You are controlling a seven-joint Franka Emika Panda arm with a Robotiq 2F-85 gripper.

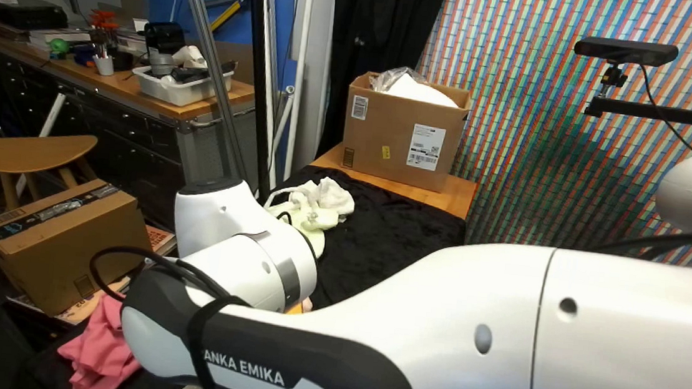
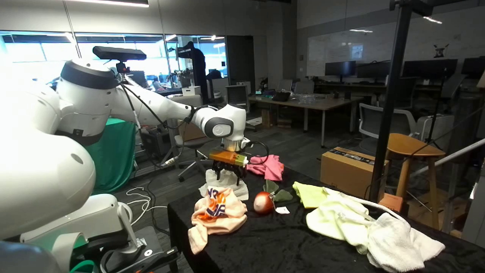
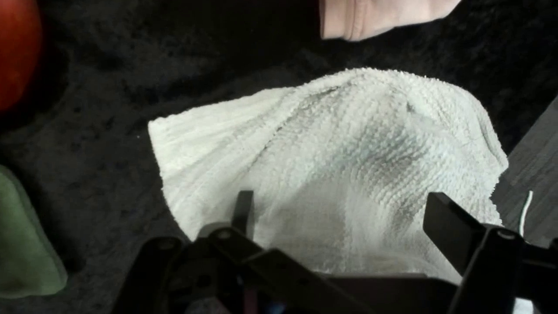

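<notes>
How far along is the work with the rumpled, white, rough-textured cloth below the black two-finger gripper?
Done: the black gripper looks positioned over the white cloth in the wrist view. In hand: nothing is held; the jaws stand open. Left: a grip seems the step not yet made, as the cloth lies loose on the black velvety table cover.

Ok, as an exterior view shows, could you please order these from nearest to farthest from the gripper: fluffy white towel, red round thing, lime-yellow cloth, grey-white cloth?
From the gripper:
1. grey-white cloth: directly below it.
2. red round thing: to its right in the picture.
3. lime-yellow cloth: farther right.
4. fluffy white towel: farthest right, toward the camera.
</notes>
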